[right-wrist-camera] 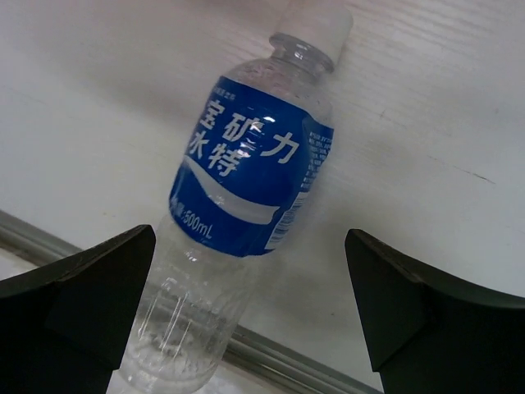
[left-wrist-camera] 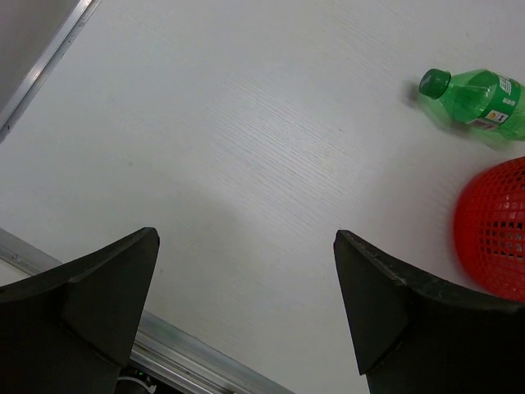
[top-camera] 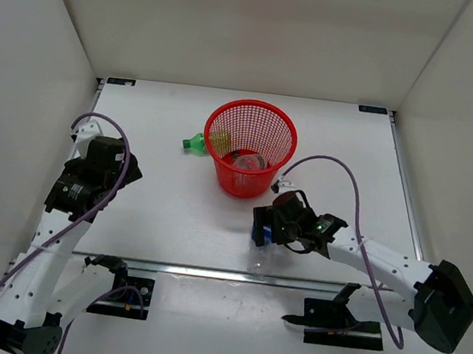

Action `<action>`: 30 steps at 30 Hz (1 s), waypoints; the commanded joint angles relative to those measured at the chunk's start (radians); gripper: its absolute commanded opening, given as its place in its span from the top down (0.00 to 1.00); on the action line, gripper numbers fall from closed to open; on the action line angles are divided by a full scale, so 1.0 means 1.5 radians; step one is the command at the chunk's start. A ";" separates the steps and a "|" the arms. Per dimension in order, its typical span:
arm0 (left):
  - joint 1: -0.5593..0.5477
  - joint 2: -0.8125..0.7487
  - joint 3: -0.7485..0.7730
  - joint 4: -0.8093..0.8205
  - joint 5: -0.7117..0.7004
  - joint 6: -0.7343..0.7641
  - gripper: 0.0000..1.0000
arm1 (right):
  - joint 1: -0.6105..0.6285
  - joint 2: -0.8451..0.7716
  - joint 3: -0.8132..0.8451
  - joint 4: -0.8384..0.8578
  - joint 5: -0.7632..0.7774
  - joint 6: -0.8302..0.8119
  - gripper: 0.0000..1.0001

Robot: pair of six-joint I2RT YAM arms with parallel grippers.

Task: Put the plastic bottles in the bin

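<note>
The red mesh bin [top-camera: 252,120] stands at the table's middle back; a clear bottle [top-camera: 248,160] lies inside it. A green-tinted bottle with a green cap [top-camera: 196,143] lies on the table touching the bin's left side; it also shows in the left wrist view [left-wrist-camera: 480,97], above the bin [left-wrist-camera: 495,230]. A clear bottle with a blue label [right-wrist-camera: 246,180] lies on the table near the front edge, between the open jaws of my right gripper [right-wrist-camera: 250,238], closer to the left finger. From above, the right gripper [top-camera: 264,230] covers only the upper part of this bottle [top-camera: 258,230]. My left gripper [left-wrist-camera: 246,238] is open and empty over bare table at the left [top-camera: 125,170].
A metal rail [right-wrist-camera: 279,361] runs along the table's front edge under the blue-label bottle's base; it also shows in the left wrist view [left-wrist-camera: 189,353]. White walls close in the table on the left, back and right.
</note>
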 commanded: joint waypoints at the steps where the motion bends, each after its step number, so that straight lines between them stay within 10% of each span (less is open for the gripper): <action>1: -0.002 -0.009 -0.003 -0.010 0.002 -0.003 0.01 | 0.021 0.039 -0.012 0.059 0.041 0.025 0.01; 7: -0.006 -0.005 0.022 -0.022 -0.010 0.001 0.01 | 0.031 0.112 -0.041 0.065 0.069 0.043 0.06; 11: 0.000 -0.009 0.027 -0.015 -0.011 0.005 0.01 | 0.019 0.076 -0.039 0.049 0.101 0.046 0.42; 16: -0.007 -0.003 0.028 -0.005 -0.002 0.012 0.01 | -0.086 -0.053 -0.012 -0.040 0.113 0.003 0.56; 23: -0.002 0.024 0.025 0.050 0.028 0.015 0.01 | -0.341 -0.098 0.226 -0.082 0.101 -0.195 0.58; 30: 0.009 0.031 0.019 0.062 0.028 0.018 0.02 | -0.205 0.132 0.538 0.035 0.077 -0.292 0.60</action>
